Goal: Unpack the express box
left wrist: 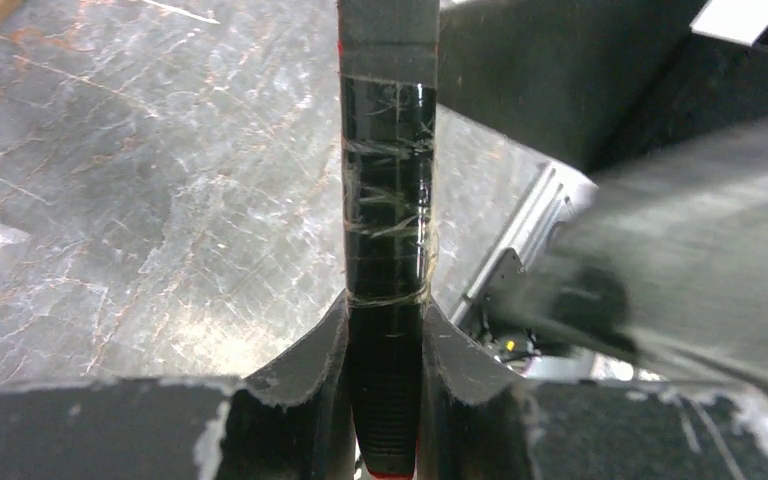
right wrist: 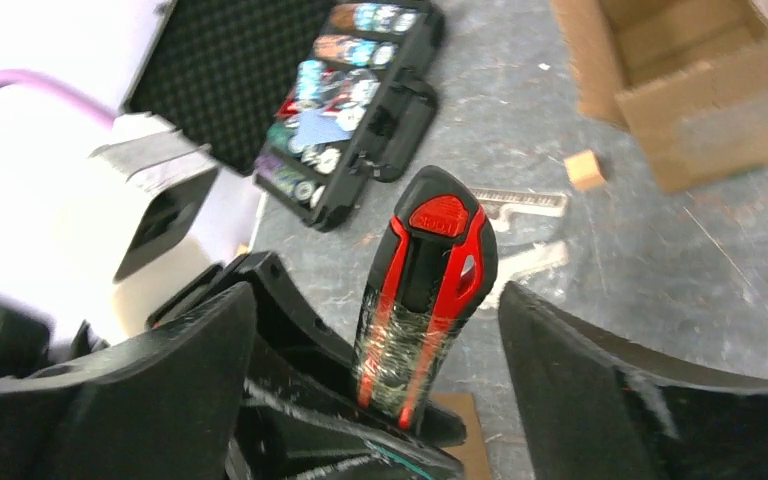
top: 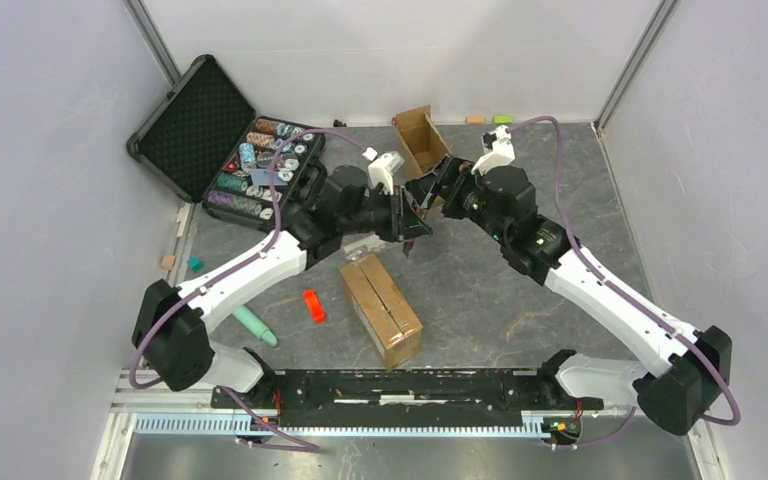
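Note:
The express box (top: 381, 309), brown cardboard with a taped seam on top, lies closed on the grey table in front of the arms. My left gripper (top: 409, 226) hovers just beyond its far end, shut on a black and red utility knife (left wrist: 388, 200). My right gripper (top: 430, 192) faces it with the jaws wide apart. In the right wrist view the knife's handle (right wrist: 426, 290) stands between my open right fingers (right wrist: 180, 380), touching neither. A brown corner of the express box (right wrist: 460, 430) shows below it.
An open, unlabelled cardboard box (top: 422, 140) stands at the back centre and also shows in the right wrist view (right wrist: 700, 80). An open black case of poker chips (top: 260, 170) is at the back left. A red object (top: 314, 305) and a green stick (top: 255, 325) lie left of the express box.

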`<action>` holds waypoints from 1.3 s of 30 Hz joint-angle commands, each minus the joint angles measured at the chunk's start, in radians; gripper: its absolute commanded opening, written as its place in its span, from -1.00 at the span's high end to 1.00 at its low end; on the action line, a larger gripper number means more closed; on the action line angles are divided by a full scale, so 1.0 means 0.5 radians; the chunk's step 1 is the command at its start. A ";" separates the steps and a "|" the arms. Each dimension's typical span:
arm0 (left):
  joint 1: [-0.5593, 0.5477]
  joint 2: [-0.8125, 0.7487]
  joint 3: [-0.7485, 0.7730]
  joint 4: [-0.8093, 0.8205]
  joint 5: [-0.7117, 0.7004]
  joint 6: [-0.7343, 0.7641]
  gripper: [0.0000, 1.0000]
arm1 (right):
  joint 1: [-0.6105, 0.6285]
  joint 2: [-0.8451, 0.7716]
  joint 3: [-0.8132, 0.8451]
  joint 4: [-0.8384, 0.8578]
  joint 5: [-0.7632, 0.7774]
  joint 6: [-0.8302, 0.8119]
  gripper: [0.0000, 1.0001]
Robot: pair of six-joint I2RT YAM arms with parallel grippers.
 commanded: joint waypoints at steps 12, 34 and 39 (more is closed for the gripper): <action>0.186 -0.328 -0.126 0.435 1.344 0.166 0.95 | -0.261 -0.252 -0.113 0.712 -1.653 -0.497 -0.78; 0.202 -0.371 -0.146 0.273 1.226 0.180 0.47 | -0.207 -0.291 -0.187 0.667 -1.626 -0.440 1.00; 0.257 -0.598 -0.120 -0.423 0.753 0.498 -0.30 | -0.209 -0.319 -0.044 0.200 -1.246 -0.713 1.00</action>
